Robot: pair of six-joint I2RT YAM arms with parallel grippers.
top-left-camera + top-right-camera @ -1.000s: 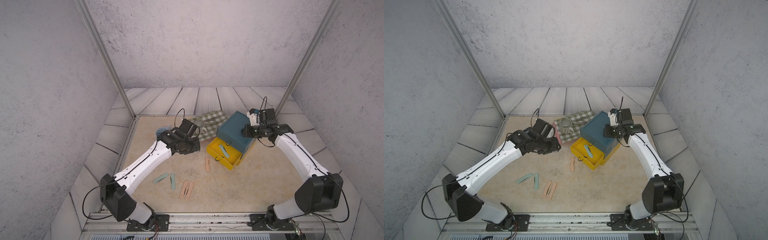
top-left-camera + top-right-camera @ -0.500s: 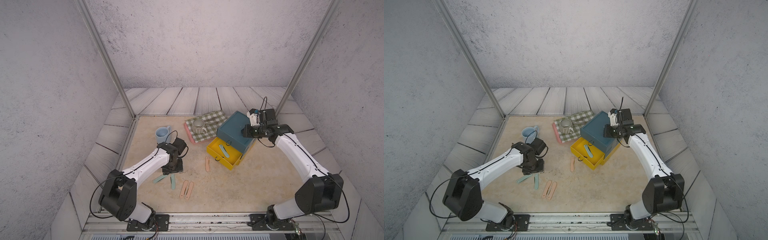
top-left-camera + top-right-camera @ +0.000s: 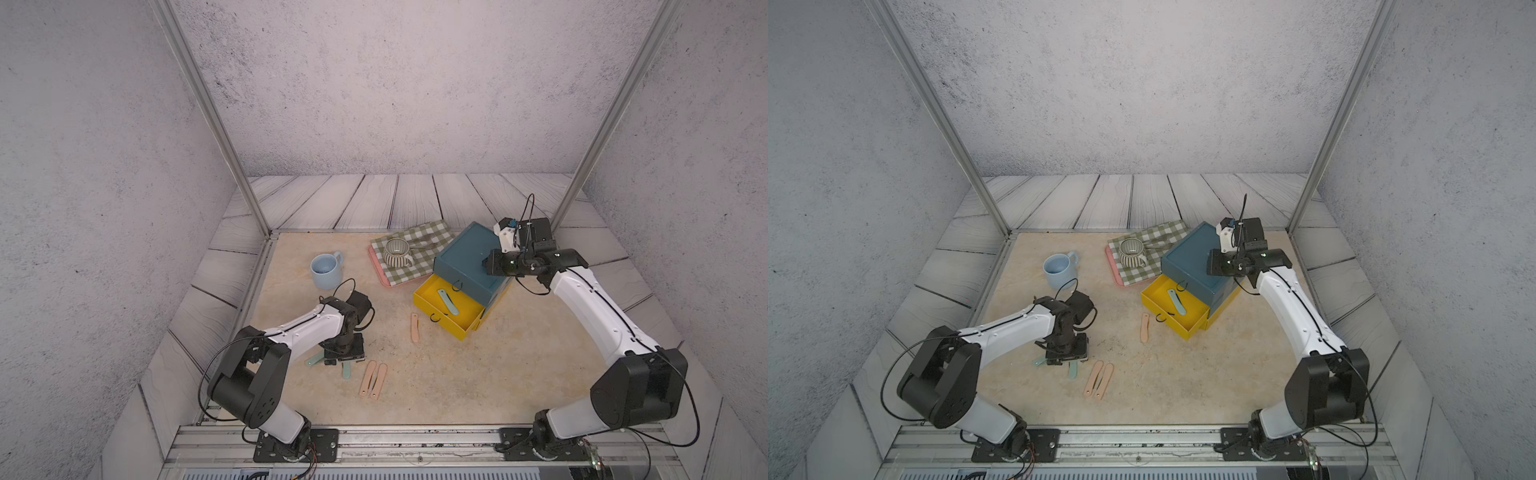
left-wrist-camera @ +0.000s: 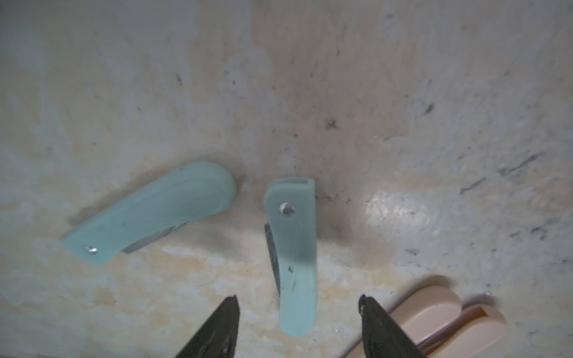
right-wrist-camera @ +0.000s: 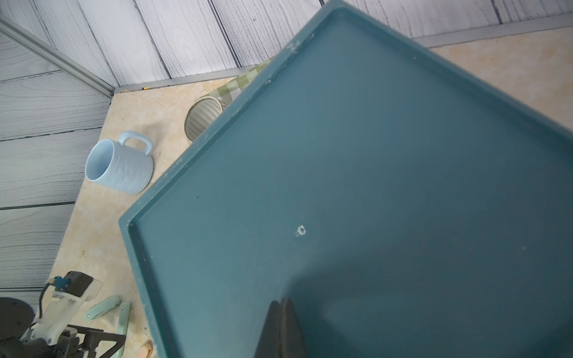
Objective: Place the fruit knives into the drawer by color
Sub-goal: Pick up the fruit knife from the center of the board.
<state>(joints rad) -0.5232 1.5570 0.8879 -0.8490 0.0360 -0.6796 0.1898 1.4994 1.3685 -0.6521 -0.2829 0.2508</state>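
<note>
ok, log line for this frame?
left claw: open over loose mint knife | right claw: shut above chest top | yellow drawer: open, stored mint knife inside | pink knives: on table

Matt mint plastic knife [image 4: 293,257], shiny metal rivet [image 4: 287,209]

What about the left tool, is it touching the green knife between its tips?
Apart. Left wrist view: bare table separates the green knife from the left tool.

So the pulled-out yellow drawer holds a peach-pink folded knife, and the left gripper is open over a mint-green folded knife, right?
Not quite. The folded knife in the pulled-out yellow drawer is mint-green, not peach-pink; both top views show it. The left gripper is open over a mint-green folded knife, yes.
</note>
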